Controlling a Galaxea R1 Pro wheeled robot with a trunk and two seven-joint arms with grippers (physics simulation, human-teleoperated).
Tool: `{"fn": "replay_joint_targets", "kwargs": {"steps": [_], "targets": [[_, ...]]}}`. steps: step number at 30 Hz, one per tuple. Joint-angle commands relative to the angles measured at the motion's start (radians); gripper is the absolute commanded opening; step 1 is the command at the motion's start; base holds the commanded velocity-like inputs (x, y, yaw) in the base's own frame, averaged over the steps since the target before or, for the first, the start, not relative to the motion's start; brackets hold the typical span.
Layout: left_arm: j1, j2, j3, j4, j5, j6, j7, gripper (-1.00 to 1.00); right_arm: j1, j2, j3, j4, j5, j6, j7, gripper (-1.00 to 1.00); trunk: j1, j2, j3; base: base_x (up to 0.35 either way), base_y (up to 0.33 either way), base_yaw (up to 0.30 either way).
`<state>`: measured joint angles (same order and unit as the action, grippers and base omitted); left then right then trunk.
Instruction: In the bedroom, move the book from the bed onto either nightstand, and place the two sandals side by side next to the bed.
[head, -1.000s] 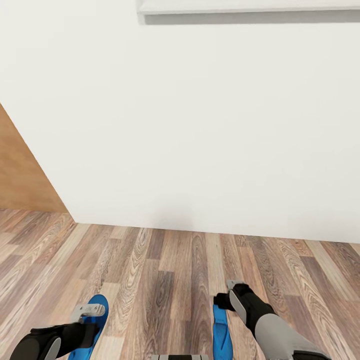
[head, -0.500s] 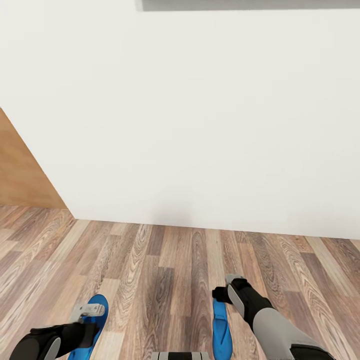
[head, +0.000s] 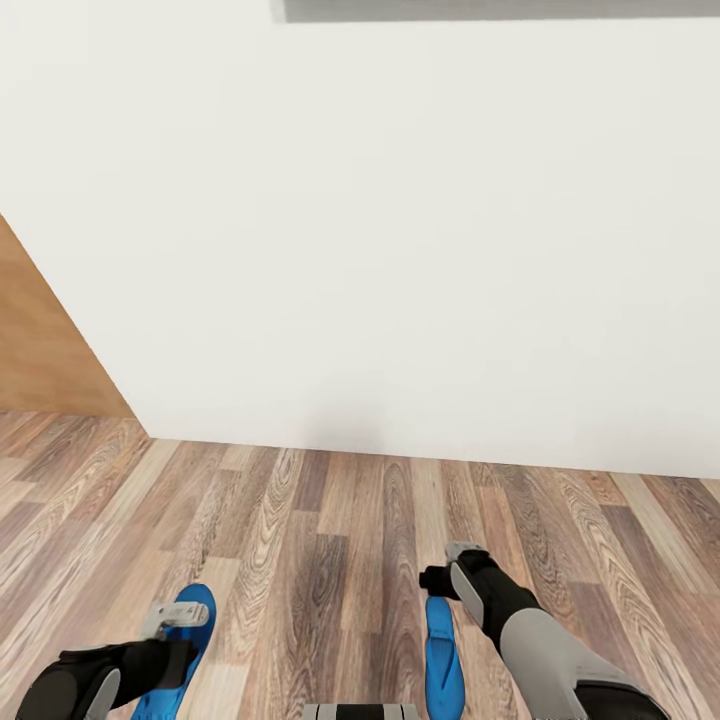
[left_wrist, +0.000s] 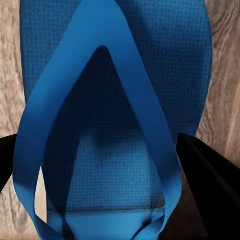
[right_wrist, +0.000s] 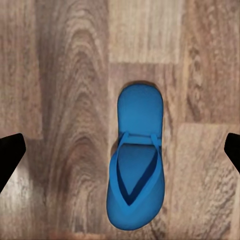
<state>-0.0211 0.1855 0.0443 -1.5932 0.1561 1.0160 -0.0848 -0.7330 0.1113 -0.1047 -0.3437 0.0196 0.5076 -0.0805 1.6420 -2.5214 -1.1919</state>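
Head view: two bright blue sandals, one held and one flat on the wood floor (head: 330, 540), well apart, near a white wall (head: 400, 250). The left sandal (head: 180, 640) is held in the closed left gripper (left_wrist: 120, 165). The right sandal (right_wrist: 136, 160) lies under the wide-open right gripper (right_wrist: 120, 150).

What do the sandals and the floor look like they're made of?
The left sandal looks like matte foam or rubber: a fine dimpled footbed texture, smooth blue straps, no shine. The right sandal has the same flat blue look, though its texture is too small to tell. The floor looks like wood plank or laminate, with mixed-tone grain and visible seams.
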Motion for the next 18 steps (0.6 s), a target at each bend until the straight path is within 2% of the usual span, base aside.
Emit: {"fn": "replay_joint_targets", "kwargs": {"steps": [1, 7, 18], "targets": [[-0.006, 0.001, 0.001, -0.001, 0.002, 0.006, -0.004, -1.0, -0.001, 0.001, -0.007, -0.001, 0.002, 0.005, -0.002, 1.0, 0.0, 0.0, -0.001, 0.0, 0.0, 0.0], [-0.036, 0.004, 0.0, -0.003, 0.002, 0.021, -0.003, -1.0, -0.003, 0.002, -0.007, 0.0, 0.002, 0.005, -0.002, 1.0, 0.0, 0.0, -0.001, 0.0, 0.0, 0.0], [-0.06, 0.005, 0.0, -0.004, 0.002, 0.028, -0.003, -1.0, -0.003, 0.002, -0.006, 0.003, 0.001, 0.0, -0.002, 1.0, 0.0, 0.0, -0.001, 0.0, 0.0, 0.0]]}}
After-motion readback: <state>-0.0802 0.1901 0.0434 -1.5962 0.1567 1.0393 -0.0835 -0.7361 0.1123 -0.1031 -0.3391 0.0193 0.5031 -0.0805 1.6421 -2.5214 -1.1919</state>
